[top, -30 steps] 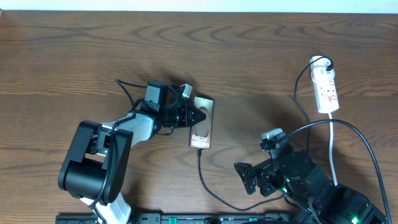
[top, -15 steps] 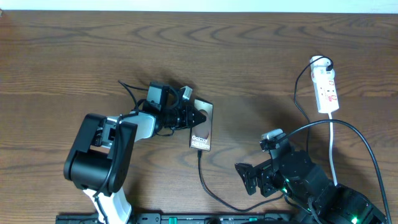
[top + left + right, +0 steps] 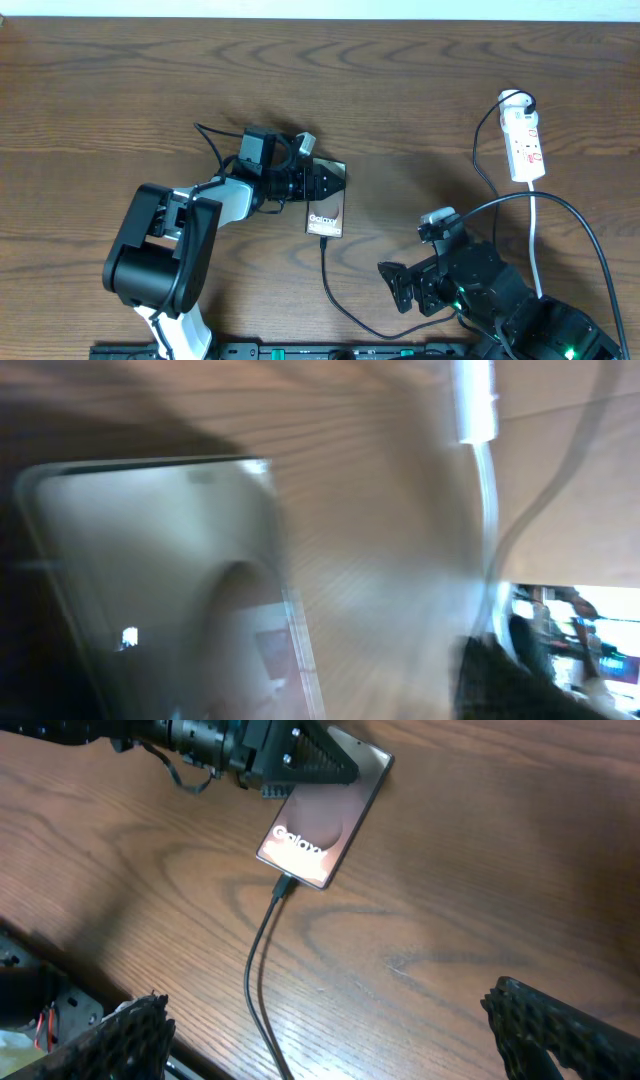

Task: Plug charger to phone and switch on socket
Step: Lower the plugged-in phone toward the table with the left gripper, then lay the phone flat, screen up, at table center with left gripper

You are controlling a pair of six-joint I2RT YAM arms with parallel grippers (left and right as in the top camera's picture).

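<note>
The bronze phone (image 3: 326,212) lies face up at mid-table, its "Galaxy" lettering (image 3: 298,845) readable in the right wrist view. The charger (image 3: 335,295), a thin black cable, runs from the table's front edge up to the phone's near end, where its connector tip (image 3: 283,886) sits against the port. My left gripper (image 3: 334,180) stands over the phone's far end with its jaws spread. The left wrist view is blurred and shows the phone (image 3: 150,560) close up. The white socket (image 3: 525,145) lies far right. My right gripper (image 3: 345,1040) is open and empty, near the front edge.
A thick black cable (image 3: 560,205) arcs from the right arm's base past the socket's white cord (image 3: 535,240). The plug (image 3: 522,100) sits at the socket's far end. The left arm's base (image 3: 226,353) stands at the front left.
My left gripper's jaws have spread apart over the phone's far end, and the phone has turned slightly. The left arm's body shifted a little. The right arm has not moved.
</note>
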